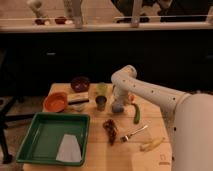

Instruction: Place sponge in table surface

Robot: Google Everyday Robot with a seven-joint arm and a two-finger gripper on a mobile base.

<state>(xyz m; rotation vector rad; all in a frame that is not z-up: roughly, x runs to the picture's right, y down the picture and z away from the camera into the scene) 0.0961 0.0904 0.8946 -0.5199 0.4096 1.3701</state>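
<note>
Nearest, at 7 o'clock on the table surface (98,152), lay the green tray (35,150), holding a pale grey cloth (68,149). A fork (132,133) lay at 5 o'clock. The sponge (118,107) rested on the bare wood near centre. A metal cup (101,103) stood just beside it at 9 o'clock and a green vegetable (136,114) at 3 o'clock. My gripper (120,99) hung directly above the sponge, jaws spread, clamping nothing. Whether it touched the sponge could not be determined. Farther back, an orange bowl (55,102) sat at 9 o'clock and a dark bowl (80,83) at 11 o'clock.
</note>
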